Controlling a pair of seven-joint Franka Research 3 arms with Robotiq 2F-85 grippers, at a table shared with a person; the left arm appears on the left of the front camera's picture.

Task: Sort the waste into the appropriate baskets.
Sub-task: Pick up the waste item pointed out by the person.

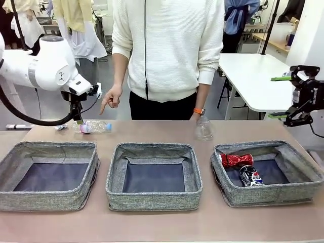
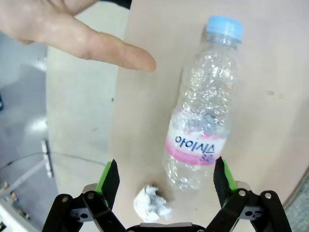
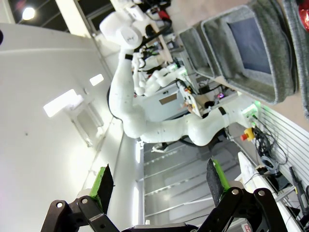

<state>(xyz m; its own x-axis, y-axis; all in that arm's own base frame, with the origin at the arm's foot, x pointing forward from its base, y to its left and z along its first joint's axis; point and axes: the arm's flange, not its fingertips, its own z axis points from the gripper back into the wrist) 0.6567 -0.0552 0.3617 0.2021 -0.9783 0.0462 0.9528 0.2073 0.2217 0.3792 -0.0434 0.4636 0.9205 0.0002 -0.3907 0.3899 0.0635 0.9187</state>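
Lab: white worktable (image 1: 253, 76) behind, emergency-stop button (image 3: 247, 132), loose cables (image 3: 270, 154).

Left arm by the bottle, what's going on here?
Waste sorting, partway. The left gripper, open, hovers over the clear bottle lying on the table, paper wad beside it; the person's hand points toward it. The red can and Pepsi can lie in the right basket. The right gripper hangs open at the side.

Three baskets (image 1: 48, 201) (image 1: 153, 201) (image 1: 268, 195), five waste pieces (image 1: 236, 160) (image 1: 250, 176) (image 1: 93, 126) (image 1: 204, 129) (image 1: 61, 127)
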